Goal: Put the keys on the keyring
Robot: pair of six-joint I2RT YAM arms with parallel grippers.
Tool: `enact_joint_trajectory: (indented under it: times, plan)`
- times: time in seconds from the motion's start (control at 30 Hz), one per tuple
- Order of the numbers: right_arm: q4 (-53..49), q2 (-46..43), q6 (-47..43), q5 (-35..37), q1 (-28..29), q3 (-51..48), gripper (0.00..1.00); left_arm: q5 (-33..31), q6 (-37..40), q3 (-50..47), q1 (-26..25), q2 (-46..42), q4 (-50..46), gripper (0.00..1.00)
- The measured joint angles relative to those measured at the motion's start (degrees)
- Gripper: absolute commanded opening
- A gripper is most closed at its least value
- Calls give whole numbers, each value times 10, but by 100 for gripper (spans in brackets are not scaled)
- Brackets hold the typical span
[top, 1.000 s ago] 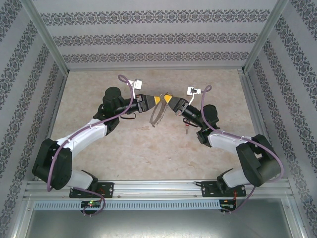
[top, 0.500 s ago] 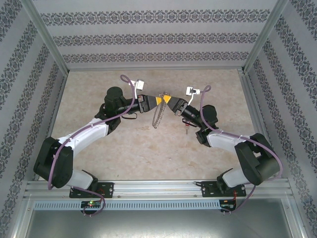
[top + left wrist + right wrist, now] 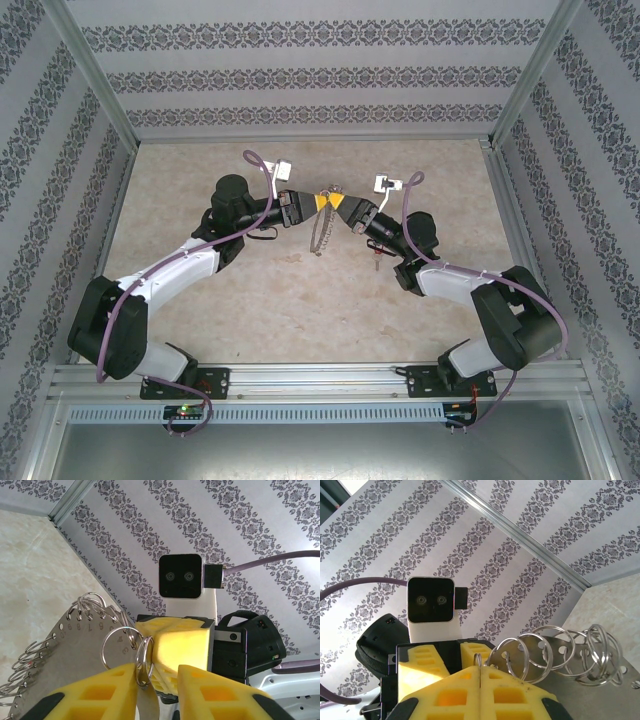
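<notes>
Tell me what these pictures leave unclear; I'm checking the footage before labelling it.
- key: top view, a speck beside the right arm, too small to read.
- keyring: left wrist view, cut off by the left edge and partly behind the fingers of the left gripper.
- Hold of the right gripper on the keyring: right wrist view, hidden between its shut fingers.

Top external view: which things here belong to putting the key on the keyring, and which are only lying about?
Job in hand: keyring, up between the left gripper and right gripper; small red-headed key on the table.
Only surroundings: patterned walls; metal frame.
</notes>
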Motion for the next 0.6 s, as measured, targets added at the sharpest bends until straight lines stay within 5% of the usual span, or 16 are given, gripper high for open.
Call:
enact_joint_trajectory:
  times: [0.4, 0.53, 0.6]
  plan:
    - [9, 3, 0, 1, 0, 0, 0, -4, 2, 0, 0, 0, 3, 5]
    - [10, 3, 5, 2, 0, 0, 41, -4, 12, 8, 0, 0, -11, 0]
    - [14, 3, 3, -2, 1, 0, 52, -5, 26, 15, 0, 0, -33, 0]
